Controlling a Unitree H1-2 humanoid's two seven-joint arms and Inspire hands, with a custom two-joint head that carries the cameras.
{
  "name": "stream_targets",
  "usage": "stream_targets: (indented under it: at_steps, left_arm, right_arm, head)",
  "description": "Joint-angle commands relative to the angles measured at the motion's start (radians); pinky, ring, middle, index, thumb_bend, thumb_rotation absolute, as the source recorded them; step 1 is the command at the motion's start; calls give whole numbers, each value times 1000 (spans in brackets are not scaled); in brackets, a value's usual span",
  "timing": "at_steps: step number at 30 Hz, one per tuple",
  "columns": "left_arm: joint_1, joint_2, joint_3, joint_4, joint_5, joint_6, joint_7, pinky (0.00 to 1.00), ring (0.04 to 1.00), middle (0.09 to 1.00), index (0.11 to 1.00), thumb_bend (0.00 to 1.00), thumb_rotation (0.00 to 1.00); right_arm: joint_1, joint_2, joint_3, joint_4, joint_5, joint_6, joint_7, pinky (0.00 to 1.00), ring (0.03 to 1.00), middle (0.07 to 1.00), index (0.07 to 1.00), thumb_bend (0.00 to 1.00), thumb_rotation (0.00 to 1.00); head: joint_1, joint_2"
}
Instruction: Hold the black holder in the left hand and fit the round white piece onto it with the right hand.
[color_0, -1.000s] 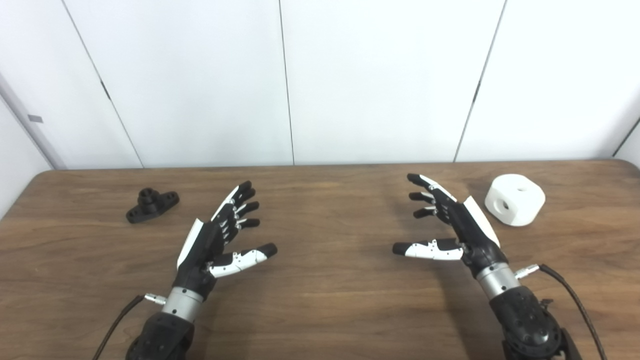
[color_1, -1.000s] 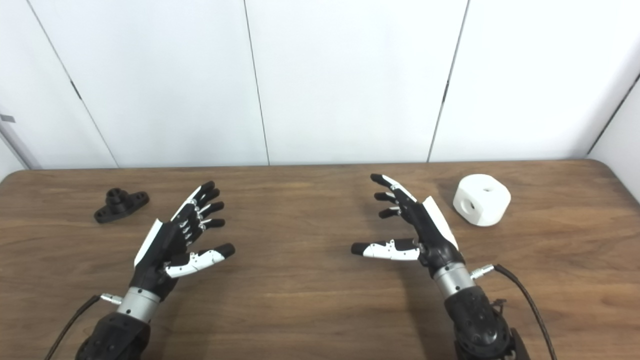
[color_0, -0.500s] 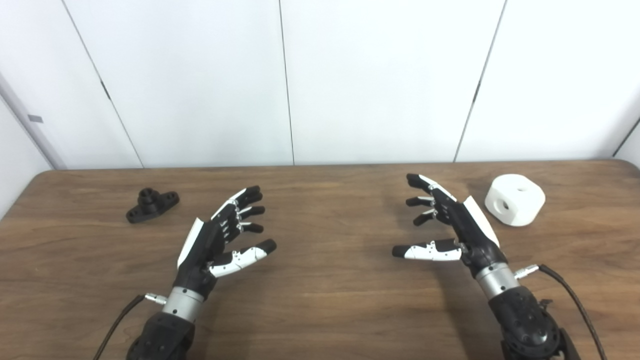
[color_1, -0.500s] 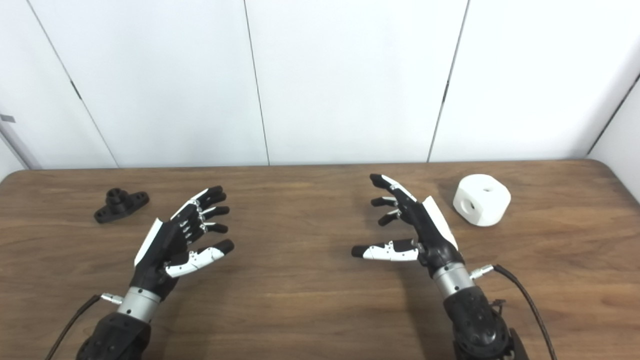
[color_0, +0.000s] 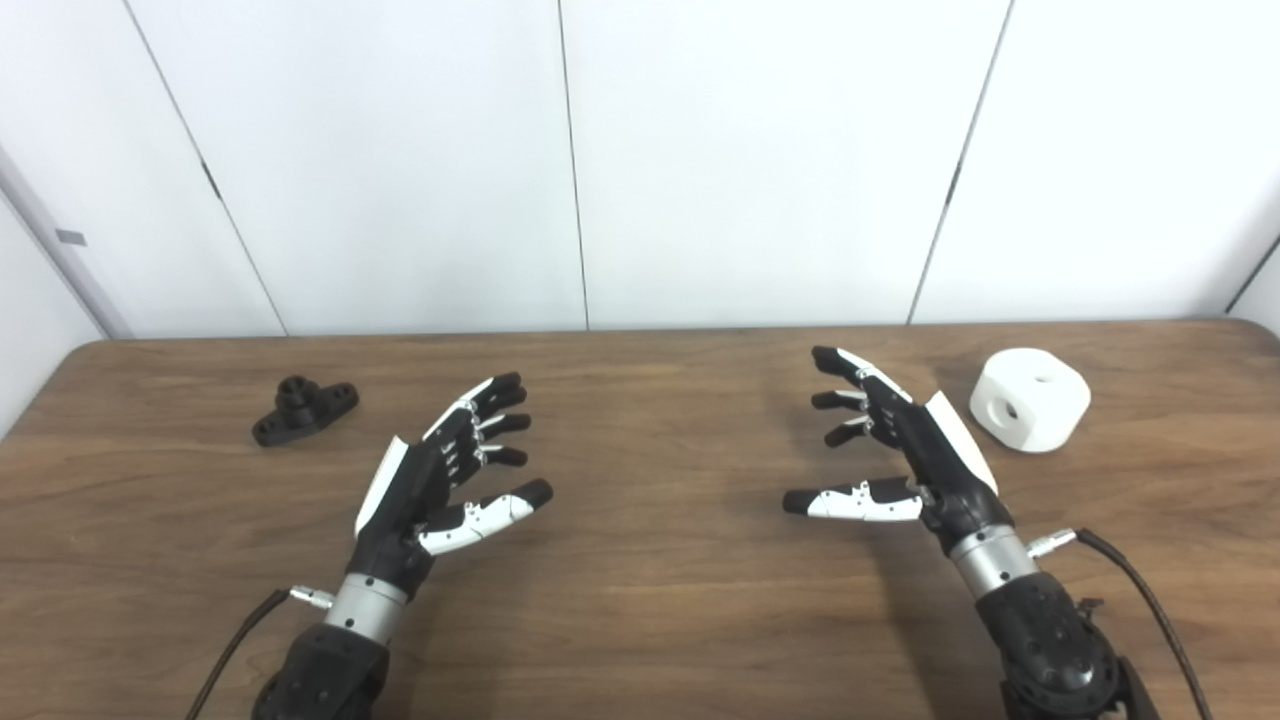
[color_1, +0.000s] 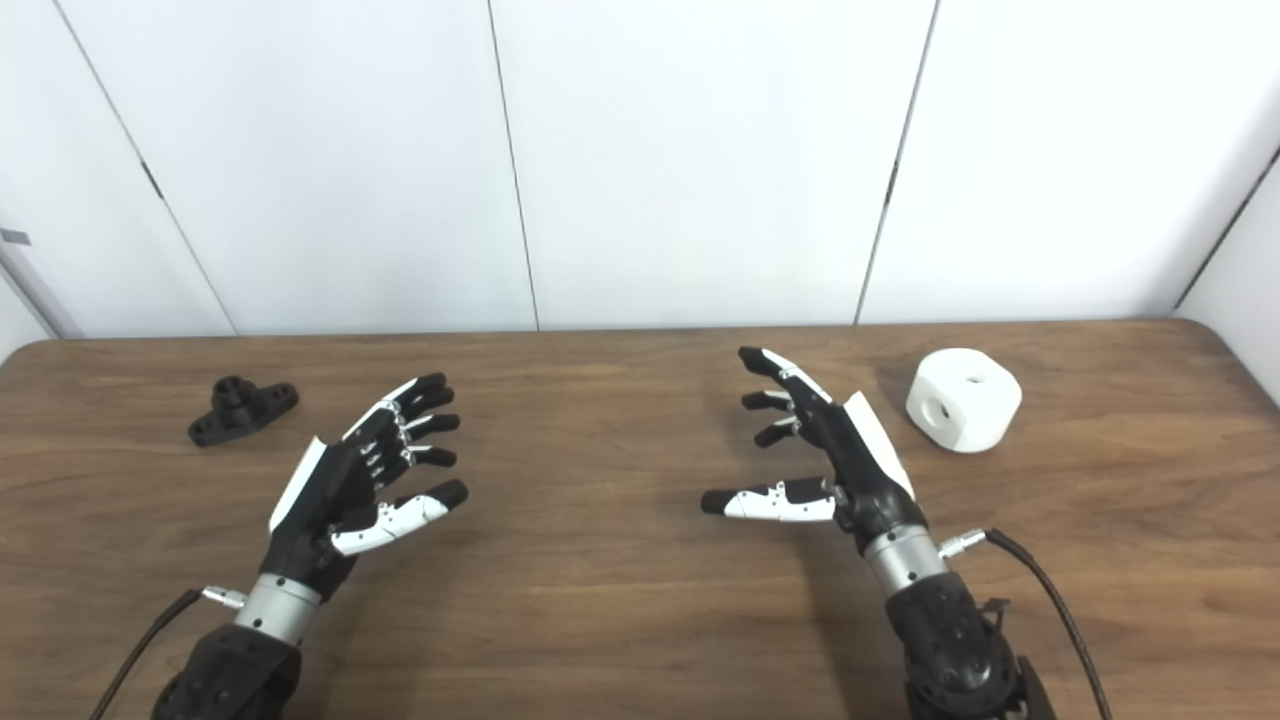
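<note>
black holder: (color_0: 304, 409) far-left on the surface (color_0: 650, 600), lying flat, untouched, well apart from the left robot hand
round white piece: (color_0: 1030, 399) far-right on the surface, resting with holes showing, near the right robot hand but not touched
left robot hand: (color_0: 440, 470) fingers apart, empty; over the last second the fingers have swung a little right, away from the holder
right robot hand: (color_0: 900, 450) fingers apart, empty; almost no change
change meaning: no approach begun, both grasps not yet done; task looks at its start
edges: holder near the left edge, white piece near the right rear corner
open room: bare wood between the hands; paths to both parts unobstructed
</note>
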Motion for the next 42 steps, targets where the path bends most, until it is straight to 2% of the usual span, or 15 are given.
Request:
stream_targets:
  at_steps: [1,3,4,5,9,11,15,17,19,26,35,39,42]
  left_arm:
    - [-42,9,1,-11,-4,-31,1,681,819,879,887,767,242]
    - [-45,5,0,-14,-8,-23,0,688,819,879,887,772,239]
    - [-47,1,-3,-12,-4,-23,1,690,823,882,887,776,236]
    - [-47,-2,-6,-12,-2,-22,3,690,821,881,885,784,242]
    - [-45,-30,-28,8,20,-42,13,677,817,874,877,794,228]
    - [-48,-42,-40,29,32,-64,18,659,807,870,874,795,219]
    - [-53,-66,-56,52,68,-72,36,626,787,856,868,797,222]
    - [-55,-74,-63,61,88,-73,47,635,784,849,865,783,206]
    - [-54,-79,-68,65,104,-74,56,633,781,846,863,774,198]
    - [-49,-81,-74,65,102,-73,52,615,775,845,853,744,148]
    - [-58,-80,-70,59,125,-66,70,584,725,804,829,746,178]
    - [-61,-77,-65,55,108,-63,67,573,709,792,826,736,143]
    - [-63,-76,-66,58,122,-69,75,572,706,786,814,729,131]
  right_arm:
    - [-35,-6,-6,-40,3,-26,-10,591,770,885,878,856,227]
    - [-39,-10,-8,-42,6,-25,-7,587,768,885,878,858,231]
    - [-41,-14,-10,-41,11,-25,-4,590,773,887,878,855,229]
    - [-41,-17,-12,-40,14,-26,-2,590,776,888,880,852,232]
    - [-29,-45,-27,-19,51,-64,10,611,790,896,888,824,206]
    - [-23,-55,-36,-8,70,-72,14,620,787,901,893,826,208]
    - [-11,-62,-46,-23,90,-22,23,671,807,918,904,812,172]
    - [-4,-64,-45,-42,87,1,26,694,824,934,914,781,109]
    - [0,-65,-44,-52,73,10,22,671,813,923,912,779,96]
    - [2,-69,-46,-72,70,37,27,619,801,910,904,780,164]
    - [-4,-73,-51,-58,72,31,25,599,789,905,894,789,152]
    - [-4,-74,-52,-49,76,26,26,604,785,904,892,796,165]
    - [-4,-75,-54,-33,78,9,22,601,784,902,890,794,161]
  head:
    - [7,2]
    - [35,1]
    - [82,-8]
    - [82,-8]
    - [265,-62]
    - [318,-84]
    - [392,-121]
    - [408,-135]
    - [415,-141]
    - [429,-146]
    - [437,-152]
    - [441,-165]
    - [467,-190]
